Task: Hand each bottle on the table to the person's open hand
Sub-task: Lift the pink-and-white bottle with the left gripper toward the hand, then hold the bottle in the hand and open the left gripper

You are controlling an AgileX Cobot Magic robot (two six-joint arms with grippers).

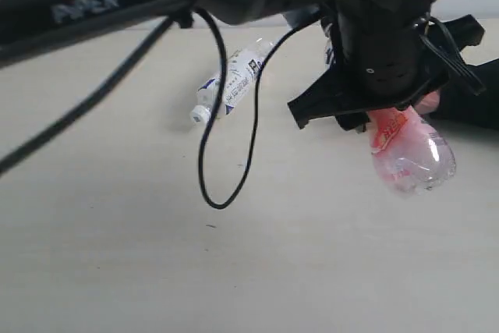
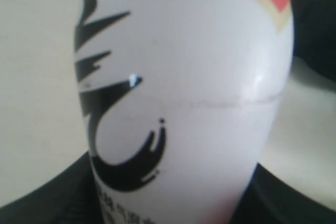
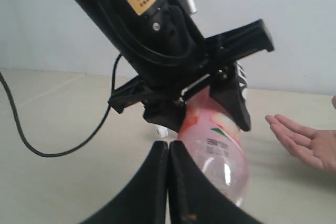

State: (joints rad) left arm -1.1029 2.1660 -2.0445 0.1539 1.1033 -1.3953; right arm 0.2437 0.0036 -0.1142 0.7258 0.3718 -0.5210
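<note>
Hanging neck-up in the air, the small clear plastic bottle with a pink and white label (image 1: 409,154) is clamped at its upper part by the left gripper (image 3: 205,111), whose black jaws are closed on it, base pointing down toward the pale beige tabletop (image 1: 117,255) and well clear of it. Just beside the bottle, on the far right, waits the person's open hand (image 3: 307,140), palm up and fingers spread, apart from the bottle in the right wrist view; a dark sleeve (image 1: 479,103) shows behind it in the exterior view. Further out, the right gripper (image 3: 168,148) sits higher with its two fingers pressed together and nothing between them. A second clear plastic bottle with a white and blue label and a white cap (image 1: 230,83) lies on its side on the table, well apart, with a black cable (image 1: 201,163) looping in front of it. The step in hand looks like the handover of the pink bottle, not yet completed. The next move probably calls for carrying the bottle over the palm, lowering it until it rests there, and only then releasing, since a round bottle could roll off.
</note>
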